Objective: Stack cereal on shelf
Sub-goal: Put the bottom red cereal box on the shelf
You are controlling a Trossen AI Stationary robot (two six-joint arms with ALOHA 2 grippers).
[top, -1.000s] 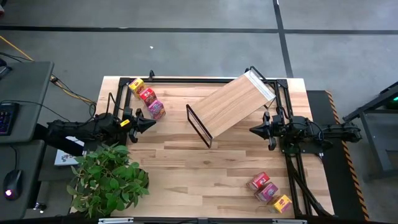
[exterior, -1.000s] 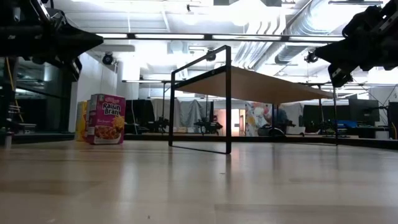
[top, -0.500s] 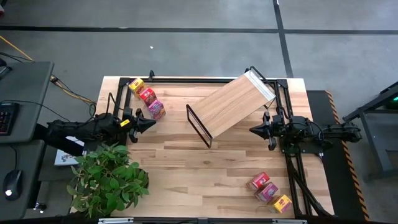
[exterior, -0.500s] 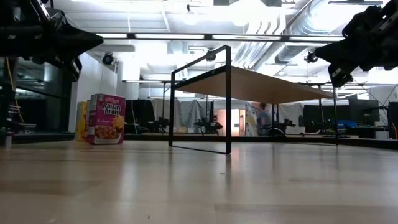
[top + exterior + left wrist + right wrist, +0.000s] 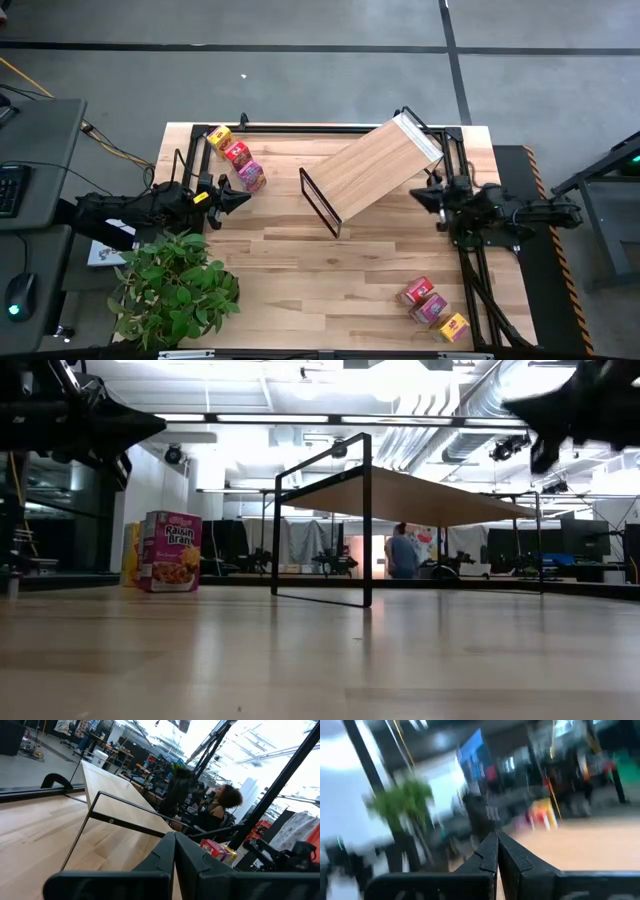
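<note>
Task status: not started. No cereal is on the shelf (image 5: 378, 172), which lies askew across the far middle of the surface (image 5: 300, 270), its board bare.

Cereal: three boxes (image 5: 236, 157) stand in a row at the far left corner, yellow, red and pink. Three more (image 5: 432, 307) sit at the near right corner. All six remain to be moved.

Left hand (image 5: 240, 198): closed, holding nothing, poised just near of the left boxes. Right hand (image 5: 416, 196): closed, holding nothing, beside the shelf's right end.

Surroundings: a plant (image 5: 176, 284) overhangs the near left corner, close to the left arm's reach. A person (image 5: 404, 554) is visible in the room beyond, well clear of the surface.
</note>
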